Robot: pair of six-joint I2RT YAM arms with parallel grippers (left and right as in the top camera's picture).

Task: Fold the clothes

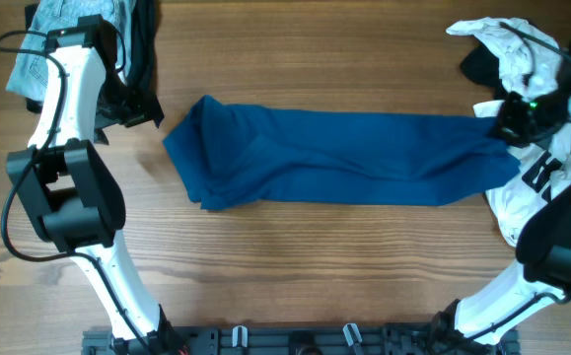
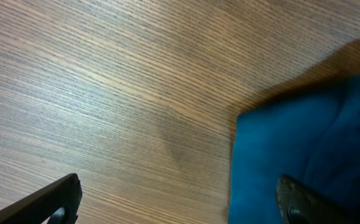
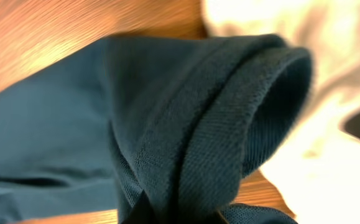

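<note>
The dark-blue shirt (image 1: 334, 158) lies as a long folded band across the middle of the table. My right gripper (image 1: 507, 126) is shut on its right end, and the fabric bunches up from the jaws in the right wrist view (image 3: 192, 143). My left gripper (image 1: 145, 116) is open and empty just left of the shirt's left corner (image 2: 304, 149), one finger over the fabric, one over bare wood. The white top with black print (image 1: 522, 187) lies at the right edge. The denim jeans (image 1: 63, 30) and a black garment (image 1: 142, 44) lie at the back left.
The wooden table (image 1: 344, 266) runs below and above the shirt. White fabric (image 3: 329, 168) lies right behind the gripped shirt end. The arm bases stand along the front edge (image 1: 295, 340).
</note>
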